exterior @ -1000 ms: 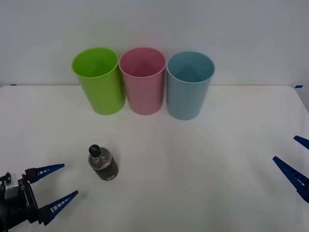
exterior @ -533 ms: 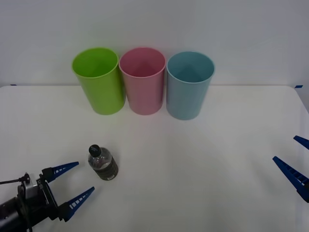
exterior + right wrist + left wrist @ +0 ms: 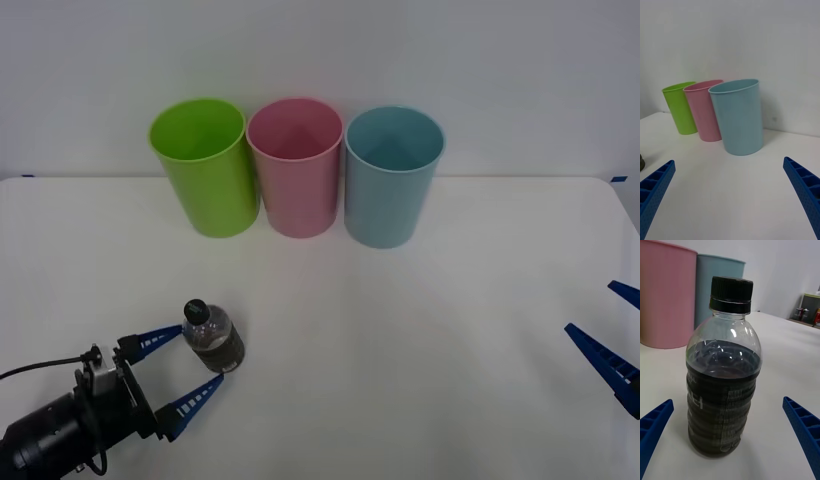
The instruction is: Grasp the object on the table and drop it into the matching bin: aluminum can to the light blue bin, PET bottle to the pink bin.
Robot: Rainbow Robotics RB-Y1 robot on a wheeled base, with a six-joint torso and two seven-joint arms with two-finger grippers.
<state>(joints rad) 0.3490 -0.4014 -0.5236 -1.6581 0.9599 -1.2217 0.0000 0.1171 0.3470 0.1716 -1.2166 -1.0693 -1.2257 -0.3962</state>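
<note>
The small clear plastic bottle with black screw cap and dark brown label stands upright on the wide white table, well short of the tall pink plastic bin it belongs in. The left gripper sits low with its blue fingers spread on either side of the bottle, not yet clamped. Grasp, lift, carry and drop all remain. The right gripper waits released at the table's right edge

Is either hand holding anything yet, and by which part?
Nothing is held. The open left hand flanks the upright bottle without closing on it; the right hand waits open at the table's edge.
</note>
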